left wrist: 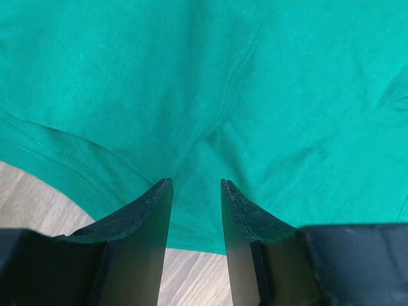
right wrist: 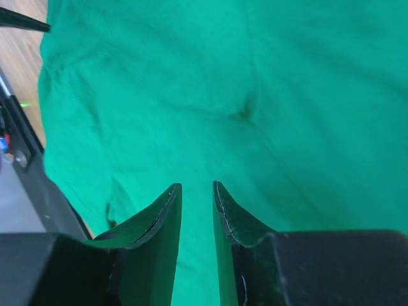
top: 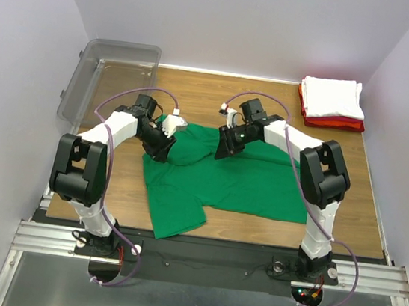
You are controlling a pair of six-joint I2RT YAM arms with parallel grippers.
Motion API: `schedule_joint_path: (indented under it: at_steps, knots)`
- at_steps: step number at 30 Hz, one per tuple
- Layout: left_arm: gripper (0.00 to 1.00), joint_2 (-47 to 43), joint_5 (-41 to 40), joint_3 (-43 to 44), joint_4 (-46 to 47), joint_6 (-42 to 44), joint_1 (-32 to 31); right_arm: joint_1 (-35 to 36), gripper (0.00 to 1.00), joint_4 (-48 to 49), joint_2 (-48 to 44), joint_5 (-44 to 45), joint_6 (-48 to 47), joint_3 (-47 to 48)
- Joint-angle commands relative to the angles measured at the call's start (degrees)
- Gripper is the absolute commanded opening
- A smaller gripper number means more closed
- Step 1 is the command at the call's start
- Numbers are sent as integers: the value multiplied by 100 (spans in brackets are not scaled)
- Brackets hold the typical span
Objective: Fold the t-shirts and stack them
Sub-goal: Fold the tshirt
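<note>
**Working the green shirt with both arms**

The left end effector has its fingers a narrow slit apart, with green cloth showing through the slit and wood below it. The right end effector looks the same, with a thin gap and cloth filling the view beyond. From these views I cannot tell whether either one is pinching a fold or only pressed close over it. A small pucker in the fabric just ahead of each pair of fingertips hints at contact.

Both sit well in from the far edge of the green t-shirt, the left one near its left end and the right one nearer the middle. Only part of the cloth lies on the near side of them, toward the bases. The shirt's long axis runs left to right across the worktop, and one flap reaches toward the near-left. Any fold, I judge, would carry this far edge toward the near side, across that axis.

Each arm reaches forward, with its forearm angled inward and its wrist pitched down at the cloth.

In the far right corner, the folded white t-shirt rests on the folded red t-shirt, well apart from the green one. The right arm is the nearer to that stack. A clear bin stands at the far left.
</note>
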Motion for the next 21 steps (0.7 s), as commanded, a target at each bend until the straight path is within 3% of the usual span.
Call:
schedule_joint_path:
  at_steps: [1,3,5,10,13,18,21]
  knots:
    - [48,138,191,17,5,57,-3,246,33,620,231,-256,670,138]
    - [47,331,147,122,23,31,-3,307,34,708,328,-256,775,147]
    - [40,499,129,271,-38,40,-3,378,34,726,425,-291,828,182]
    - [8,938,488,955,-424,-82,15,396,33,752,303,-151,689,200]
    - [0,1166,665,1448,-566,-206,6,396,31,752,197,68,548,200]
    - [0,1817,780,2160,-759,-504,102,404,28,752,-40,455,240,209]
    - [8,2054,832,2345,-698,-733,243,413,28,779,-93,728,-93,200]
